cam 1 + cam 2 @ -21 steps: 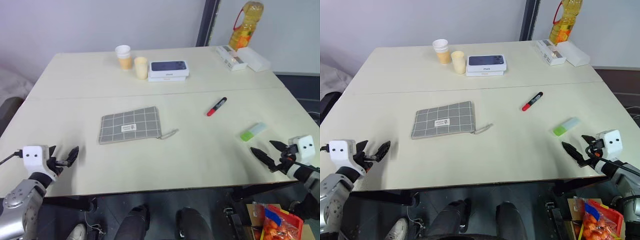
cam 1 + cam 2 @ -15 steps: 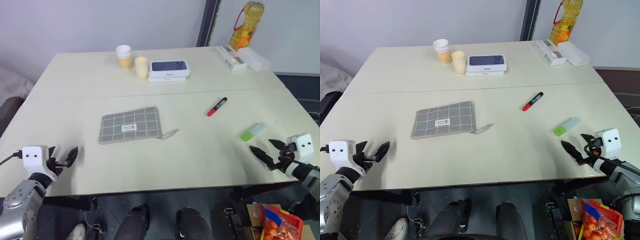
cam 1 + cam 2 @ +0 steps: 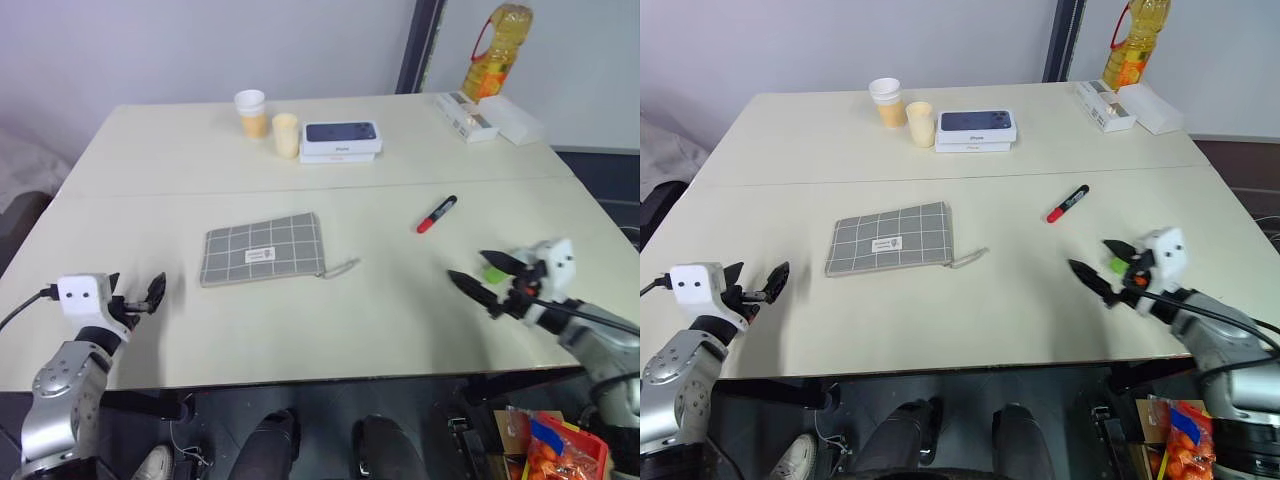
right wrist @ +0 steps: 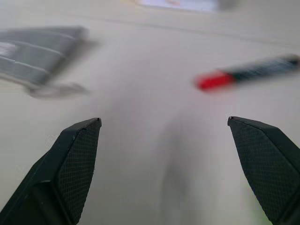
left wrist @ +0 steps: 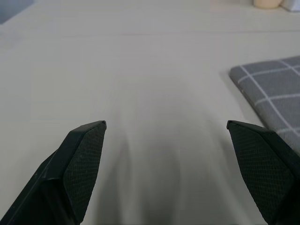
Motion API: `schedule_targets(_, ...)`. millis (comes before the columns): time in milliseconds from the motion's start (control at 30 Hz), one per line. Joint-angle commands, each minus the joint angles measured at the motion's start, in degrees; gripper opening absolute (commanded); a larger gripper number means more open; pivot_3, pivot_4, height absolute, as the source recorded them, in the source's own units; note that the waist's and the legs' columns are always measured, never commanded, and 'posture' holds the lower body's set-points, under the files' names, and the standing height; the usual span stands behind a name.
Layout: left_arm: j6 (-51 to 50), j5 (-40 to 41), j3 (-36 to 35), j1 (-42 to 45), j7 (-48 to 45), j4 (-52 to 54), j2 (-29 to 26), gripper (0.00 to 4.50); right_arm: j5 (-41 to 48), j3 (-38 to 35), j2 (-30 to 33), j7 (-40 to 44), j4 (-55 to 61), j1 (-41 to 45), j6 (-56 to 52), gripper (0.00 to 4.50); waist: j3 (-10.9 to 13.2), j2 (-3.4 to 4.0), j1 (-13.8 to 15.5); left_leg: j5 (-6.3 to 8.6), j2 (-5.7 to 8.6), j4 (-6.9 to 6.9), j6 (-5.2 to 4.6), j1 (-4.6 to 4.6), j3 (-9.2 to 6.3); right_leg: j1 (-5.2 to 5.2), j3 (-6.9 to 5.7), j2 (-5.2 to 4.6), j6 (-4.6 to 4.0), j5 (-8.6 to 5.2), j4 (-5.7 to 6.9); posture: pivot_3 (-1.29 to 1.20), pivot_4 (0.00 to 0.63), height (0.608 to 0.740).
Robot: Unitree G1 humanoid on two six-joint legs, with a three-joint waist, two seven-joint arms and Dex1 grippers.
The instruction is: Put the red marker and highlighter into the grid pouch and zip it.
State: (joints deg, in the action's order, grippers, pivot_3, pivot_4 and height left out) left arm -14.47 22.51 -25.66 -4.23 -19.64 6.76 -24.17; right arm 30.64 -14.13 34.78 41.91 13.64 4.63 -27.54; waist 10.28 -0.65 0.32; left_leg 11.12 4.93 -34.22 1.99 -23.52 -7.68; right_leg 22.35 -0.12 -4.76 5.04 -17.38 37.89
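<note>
Both claws stand spread wide and empty, so nothing of the task looks done yet. Nearest, the left gripper point(image 3: 140, 302) hovers by the table's point(image 3: 330, 330) front edge, the grid pouch point(image 3: 262, 249) ahead and inward of it, still zipped flat. Right gripper point(image 3: 482, 277) has the highlighter point(image 3: 493, 271) just behind its fingers, and the red marker point(image 3: 435, 214) lies beyond. Bare tabletop all around both leaves free room.

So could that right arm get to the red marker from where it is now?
Probably yes. The right gripper is open and empty, and only bare table lies between it and the red marker. The highlighter sits right beside its fingers, off that path.
</note>
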Motion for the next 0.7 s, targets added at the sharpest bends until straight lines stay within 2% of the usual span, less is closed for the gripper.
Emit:
schedule_targets(33, 2.2, -0.9, -0.3, 0.0, 0.2, 0.1, 0.3, 4.5, 0.2, 6.1, -3.4, -1.9, 5.2, 3.5, -1.2, 3.68, 0.0, 0.0, 0.1, 0.0, 0.0, 0.0, 0.0, 0.0, 0.0, 0.01, 0.0, 0.0, 0.0, 0.0, 0.0, 0.0, 0.15, 0.74)
schedule_targets(233, 3.4, -1.5, -0.6, 0.8, -1.7, -2.2, -1.5, 4.5, -9.3, 17.8, -9.4, -8.2, 1.1, 10.5, -1.1, 0.42, 0.0, -0.05, 0.4, 0.0, 0.02, 0.0, 0.0, -0.02, -0.03, 0.01, -0.01, 0.0, -0.01, 0.0, 0.0, 0.0, 0.15, 0.74)
schedule_targets(267, 3.7, -1.8, -0.6, 0.9, -2.1, -2.6, -2.1, 4.5, -10.6, 19.1, -10.5, -9.2, -0.1, 11.5, -0.9, 0.06, 0.0, -0.07, 0.4, 0.0, 0.03, 0.0, 0.0, -0.02, -0.05, 0.01, -0.01, 0.0, -0.07, -0.03, 0.0, 0.0, 0.15, 0.74)
schedule_targets(467, 5.7, -4.0, -0.4, 0.9, -4.2, -5.3, -5.6, 4.5, -18.2, 27.6, -18.9, -13.5, -7.8, 20.6, 0.2, 0.06, 0.0, -0.07, -0.5, 0.0, 0.01, 0.03, 0.01, -0.01, -0.07, 0.09, 0.0, 0.05, 0.0, 0.02, 0.02, 0.0, 0.15, 0.74)
schedule_targets(600, 7.0, -5.2, -0.1, 1.4, -4.9, -6.8, -6.8, 4.5, -22.3, 30.8, -24.1, -16.2, -15.3, 26.3, -1.2, 0.06, 0.0, -0.08, -1.1, -0.01, 0.01, 0.06, 0.02, -0.01, -0.09, 0.12, -0.01, 0.07, 0.01, 0.04, 0.07, 0.0, 0.15, 0.74)
schedule_targets(700, 7.5, -6.2, 0.1, 1.7, -5.2, -7.5, -7.6, 4.5, -23.6, 30.6, -27.9, -18.6, -21.1, 29.5, -3.5, 0.06, 0.0, -0.08, -1.2, -0.02, 0.02, 0.06, 0.03, 0.0, -0.09, 0.15, -0.01, 0.08, 0.02, 0.05, 0.09, 0.0, 0.15, 0.74)
